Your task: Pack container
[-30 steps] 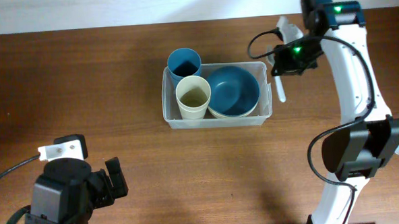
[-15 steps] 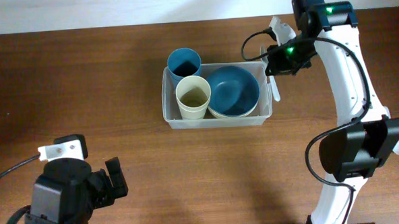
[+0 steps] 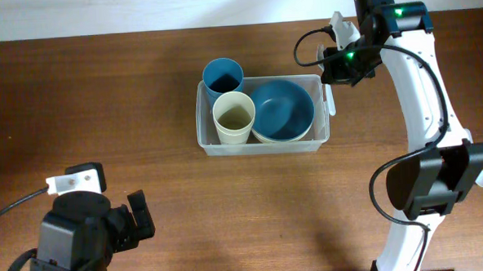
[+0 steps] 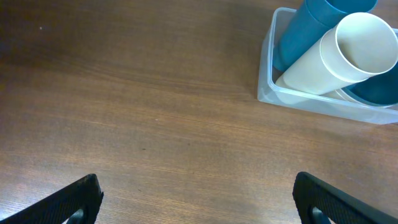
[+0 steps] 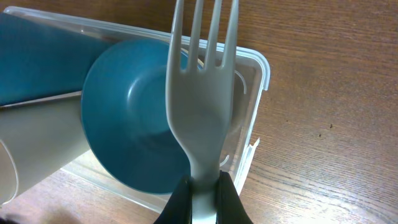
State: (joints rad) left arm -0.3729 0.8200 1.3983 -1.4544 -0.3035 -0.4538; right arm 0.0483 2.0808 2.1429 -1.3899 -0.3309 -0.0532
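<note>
Right fingers (image 5: 231,202) tight on pale fork (image 5: 200,118)

No writing, label, brand, number or sign is legible on the clear rectangular plastic container (image 3: 226,148), the pale plastic fork (image 5: 202,106) or the brown wooden table (image 3: 101,101).

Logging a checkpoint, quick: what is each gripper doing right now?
Left gripper: open, holding nothing.
Right gripper: closed on the handle of a pale grey plastic fork.
</note>
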